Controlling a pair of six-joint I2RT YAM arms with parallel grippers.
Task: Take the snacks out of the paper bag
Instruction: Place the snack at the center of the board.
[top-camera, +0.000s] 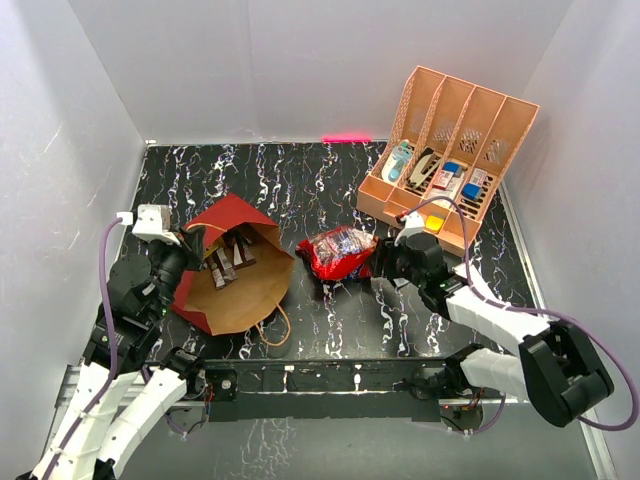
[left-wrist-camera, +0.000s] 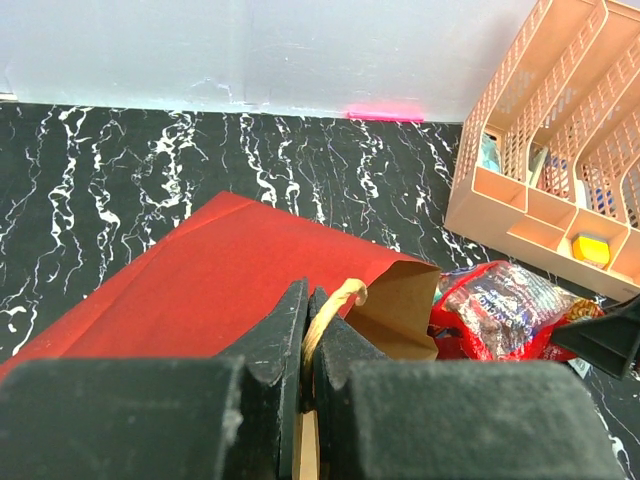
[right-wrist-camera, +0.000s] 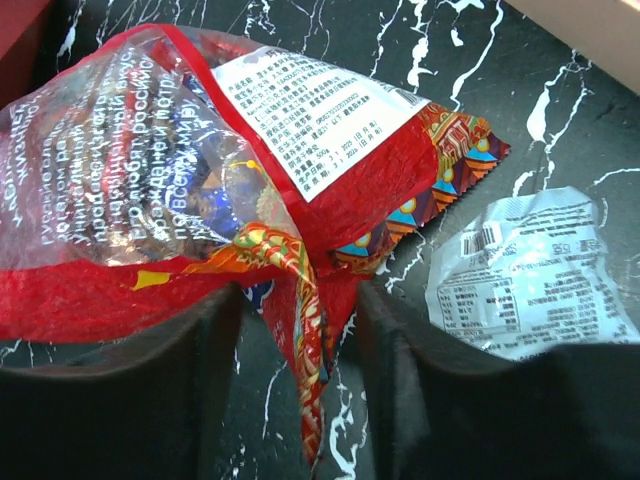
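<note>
The paper bag (top-camera: 240, 290) lies on its side, its mouth toward the table's middle, red outside (left-wrist-camera: 220, 270) and brown inside. Several small candy bars (top-camera: 228, 258) lie in its mouth. My left gripper (top-camera: 188, 246) is shut (left-wrist-camera: 310, 320) on the bag's tan cord handle (left-wrist-camera: 340, 300) at the rim. The large red crinkly packet (top-camera: 338, 252) lies on the table just right of the bag. My right gripper (top-camera: 385, 262) is open (right-wrist-camera: 298, 312), its jaws on either side of the packet's (right-wrist-camera: 200, 170) folded corner. A small silvery packet (right-wrist-camera: 530, 275) lies beside the right finger.
The peach slotted organizer (top-camera: 495, 125) stands at the back right, close behind my right arm, with blue-and-white items in its slots; it also shows in the left wrist view (left-wrist-camera: 540, 130). The bag's other cord handle (top-camera: 275, 330) trails toward the front edge. White walls enclose the table.
</note>
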